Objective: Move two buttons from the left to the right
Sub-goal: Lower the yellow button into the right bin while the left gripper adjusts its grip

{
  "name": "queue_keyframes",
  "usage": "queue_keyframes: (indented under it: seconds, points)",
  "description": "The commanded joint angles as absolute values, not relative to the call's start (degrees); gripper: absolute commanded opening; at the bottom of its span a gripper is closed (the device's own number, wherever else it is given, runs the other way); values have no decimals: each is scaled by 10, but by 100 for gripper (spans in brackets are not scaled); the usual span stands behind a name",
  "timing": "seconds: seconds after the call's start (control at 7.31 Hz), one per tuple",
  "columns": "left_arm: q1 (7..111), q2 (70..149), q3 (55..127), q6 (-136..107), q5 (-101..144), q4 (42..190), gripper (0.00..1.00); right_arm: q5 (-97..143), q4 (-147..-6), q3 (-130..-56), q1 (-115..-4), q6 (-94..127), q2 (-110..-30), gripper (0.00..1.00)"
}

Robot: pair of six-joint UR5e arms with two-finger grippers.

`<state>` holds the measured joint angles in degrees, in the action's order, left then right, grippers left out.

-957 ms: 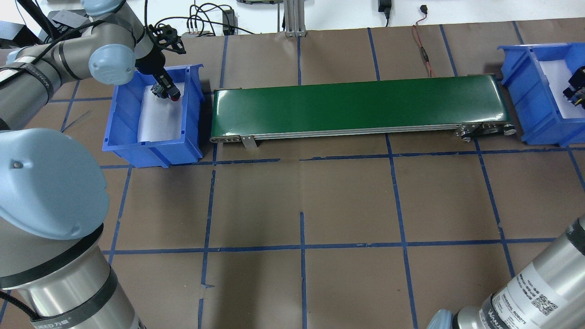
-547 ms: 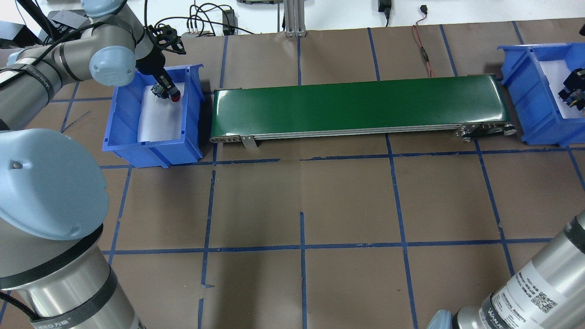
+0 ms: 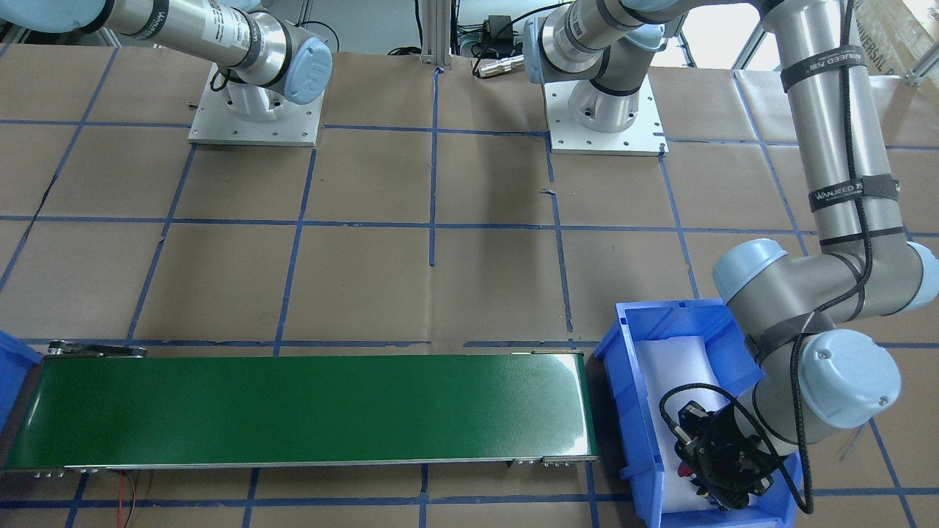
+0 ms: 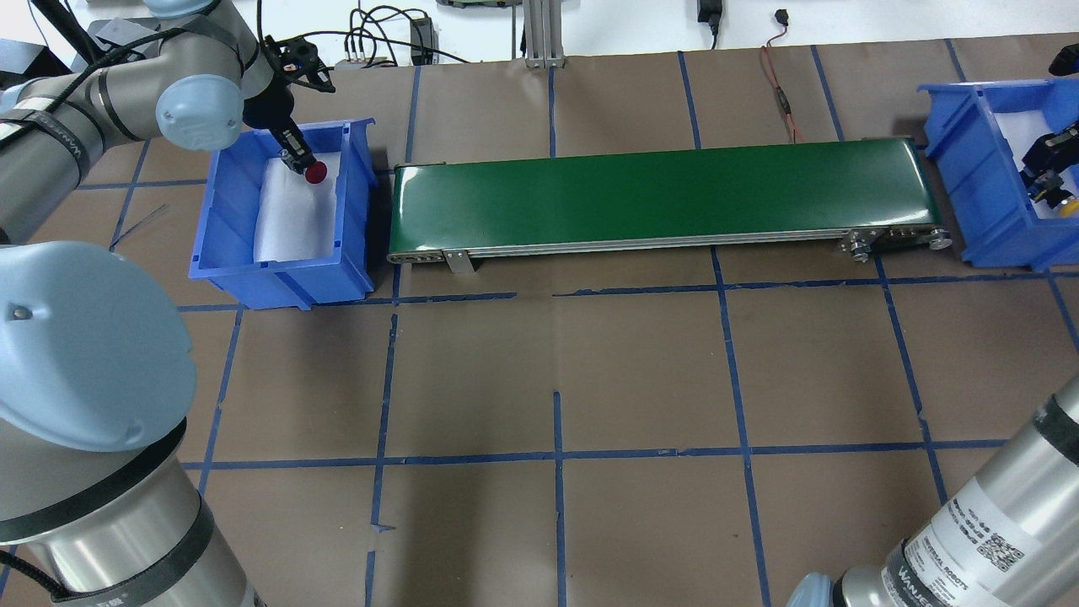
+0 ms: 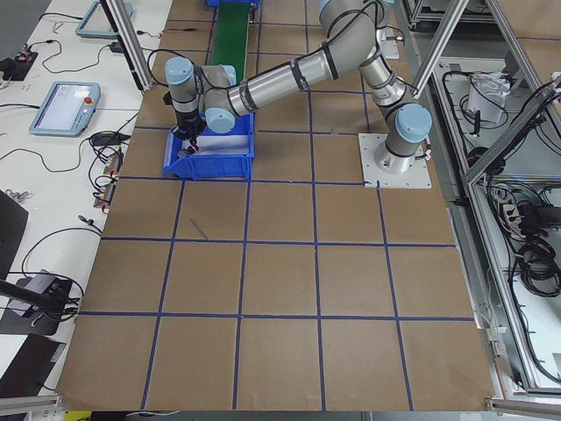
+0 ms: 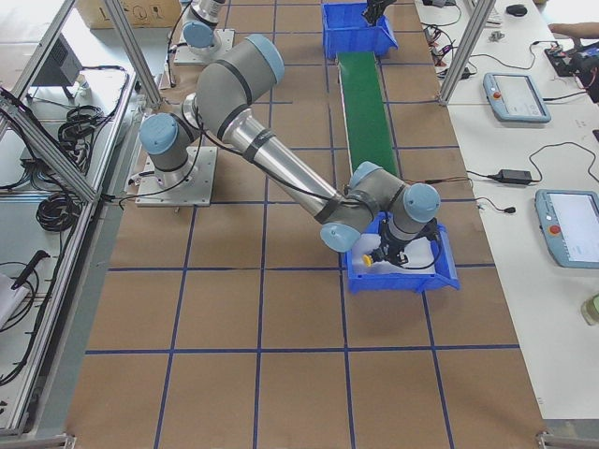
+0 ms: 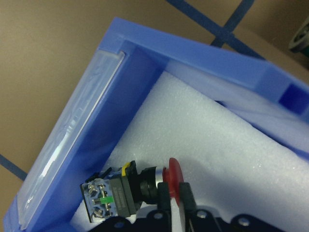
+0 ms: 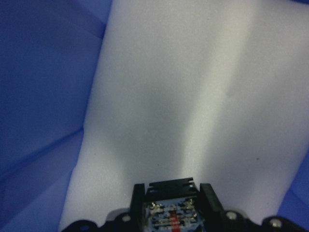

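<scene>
Brown paper table point(image 4: 641, 362), left gripper point(image 7: 175, 192) pinching round-capped red button point(image 7: 129, 193), right gripper point(image 8: 172, 194) clasping blocky yellow button point(image 4: 1068, 202)

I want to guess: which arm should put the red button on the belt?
Left. The left gripper pinches the red button in the bin beside the belt; the right gripper is far off.

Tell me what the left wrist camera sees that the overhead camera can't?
Only the left wrist view shows the grey-black contact block with screws behind the red-capped push button, and the left gripper pinching that cap. Only the overhead view shows the long green conveyor belt, a second blue plastic bin and the yellow-capped push button at the right gripper. Both show the red button, its blue plastic bin and white foam liner.
</scene>
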<state>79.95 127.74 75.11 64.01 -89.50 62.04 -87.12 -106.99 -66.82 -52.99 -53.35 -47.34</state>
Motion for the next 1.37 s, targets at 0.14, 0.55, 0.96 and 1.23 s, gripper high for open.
queue_keyframes:
  seconds: [0.14, 0.55, 0.96, 1.23]
  points:
    - [800, 1284, 751, 641, -895, 621, 42, -871, -1068, -670, -530, -533, -471, 36]
    - [800, 1288, 754, 640, -895, 621, 53, -874, -1068, -668, -530, -534, -470, 36]
    - [800, 1288, 757, 640, -896, 621, 52, -877, -1068, -668, -530, -534, -469, 39]
    - [800, 1288, 757, 640, -895, 621, 51, -876, -1067, -669, -530, -534, -469, 43]
